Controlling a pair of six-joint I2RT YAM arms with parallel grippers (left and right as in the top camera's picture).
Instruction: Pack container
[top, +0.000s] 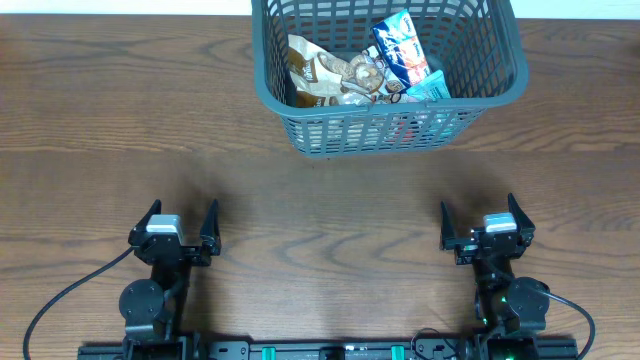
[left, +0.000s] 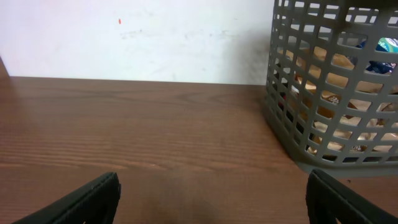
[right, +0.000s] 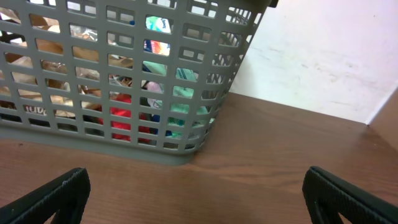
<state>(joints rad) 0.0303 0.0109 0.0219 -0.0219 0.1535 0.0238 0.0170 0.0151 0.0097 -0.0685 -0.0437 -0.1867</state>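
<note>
The basket (top: 380, 130) sits on the desk (top: 320, 200), a short way in front of both pincers. From the left pincer (top: 182, 212) it is ahead and off to the right. From the right pincer (top: 478, 208) it is ahead and a bit to the left. It touches neither of them.

Inside the basket lie some snack bags: a brown bag (top: 320, 72) on the left pincer's side, and a blue bag (top: 400, 50) and a green bag (top: 432, 88) on the right pincer's side. Something red (right: 121, 118) shows low down through the slots, but I cannot tell what it is.

Both pincers are spread wide and hold nothing. Each sits some way above the bare desk, well apart from the other.

I see no loose bag on the desk, so the packing looks done, or very near it. The job now is likely just to rest. To do that well, the arms should hold back from the basket and not bump its wall. A knock could push the basket away or tip a bag out. If one more bag does turn up, the nearer pincer should pick it up and drop it in from above the rim.
</note>
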